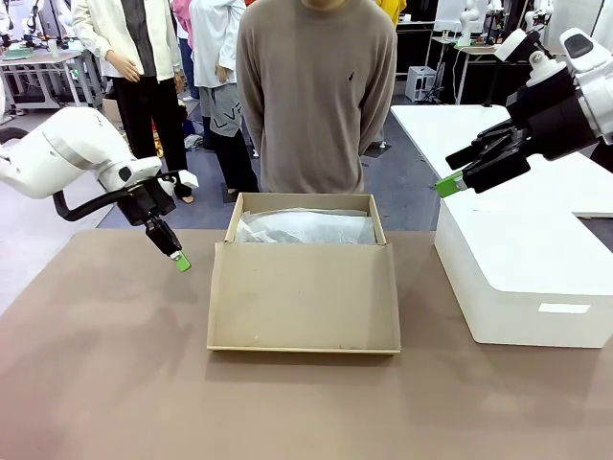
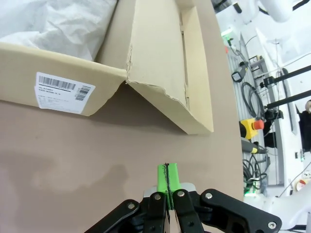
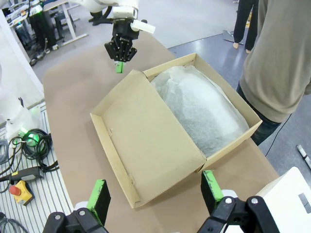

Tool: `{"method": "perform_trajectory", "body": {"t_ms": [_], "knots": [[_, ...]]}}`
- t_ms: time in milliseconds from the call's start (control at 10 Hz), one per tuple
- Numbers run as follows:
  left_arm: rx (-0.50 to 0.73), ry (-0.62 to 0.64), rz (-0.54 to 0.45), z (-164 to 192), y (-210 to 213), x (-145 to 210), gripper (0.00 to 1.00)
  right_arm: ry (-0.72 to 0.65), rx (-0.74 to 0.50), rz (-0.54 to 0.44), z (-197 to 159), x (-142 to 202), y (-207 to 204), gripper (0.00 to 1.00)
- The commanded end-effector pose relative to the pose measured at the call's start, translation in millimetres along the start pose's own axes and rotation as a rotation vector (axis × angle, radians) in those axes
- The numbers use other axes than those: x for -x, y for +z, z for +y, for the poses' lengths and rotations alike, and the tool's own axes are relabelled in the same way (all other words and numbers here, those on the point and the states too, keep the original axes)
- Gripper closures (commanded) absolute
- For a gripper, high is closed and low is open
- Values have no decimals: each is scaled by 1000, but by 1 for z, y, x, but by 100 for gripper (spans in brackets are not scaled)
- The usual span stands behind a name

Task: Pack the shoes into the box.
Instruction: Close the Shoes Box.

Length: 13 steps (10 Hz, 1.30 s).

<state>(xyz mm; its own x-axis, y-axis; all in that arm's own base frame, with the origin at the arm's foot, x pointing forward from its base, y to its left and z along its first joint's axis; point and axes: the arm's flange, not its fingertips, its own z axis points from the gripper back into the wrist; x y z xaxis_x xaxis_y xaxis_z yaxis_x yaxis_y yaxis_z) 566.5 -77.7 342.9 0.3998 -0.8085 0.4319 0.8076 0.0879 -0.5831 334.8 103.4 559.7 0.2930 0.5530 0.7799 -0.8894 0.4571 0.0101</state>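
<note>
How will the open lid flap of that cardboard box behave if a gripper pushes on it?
The lid flap is thin cardboard, so it would probably swing at its hinge. The corner looks torn, so it may flex unevenly. The box seems light and could slide.

you have bare table [image 1: 105,383] along the near edge and at the left edge. the box [image 1: 306,216] with its lid flap [image 1: 305,297] blocks the middle; a white block [image 1: 522,273] fills the right edge, a person [image 1: 316,96] the far edge.
</note>
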Motion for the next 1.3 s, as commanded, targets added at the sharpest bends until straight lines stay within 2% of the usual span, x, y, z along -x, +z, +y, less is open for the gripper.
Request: {"method": "perform_trajectory", "body": {"t_ms": [0, 500, 1200], "knots": [[-10, -29, -42, -5, -10, 6, 100, 18, -20, -30, -3, 1, -2, 0], [-10, -37, -93, 8, -33, 7, 100, 18, -20, -30, -3, 1, -2, 0], [6, -8, -77, 19, -62, 2, 100, 18, -20, -30, -3, 1, -2, 0]]}}
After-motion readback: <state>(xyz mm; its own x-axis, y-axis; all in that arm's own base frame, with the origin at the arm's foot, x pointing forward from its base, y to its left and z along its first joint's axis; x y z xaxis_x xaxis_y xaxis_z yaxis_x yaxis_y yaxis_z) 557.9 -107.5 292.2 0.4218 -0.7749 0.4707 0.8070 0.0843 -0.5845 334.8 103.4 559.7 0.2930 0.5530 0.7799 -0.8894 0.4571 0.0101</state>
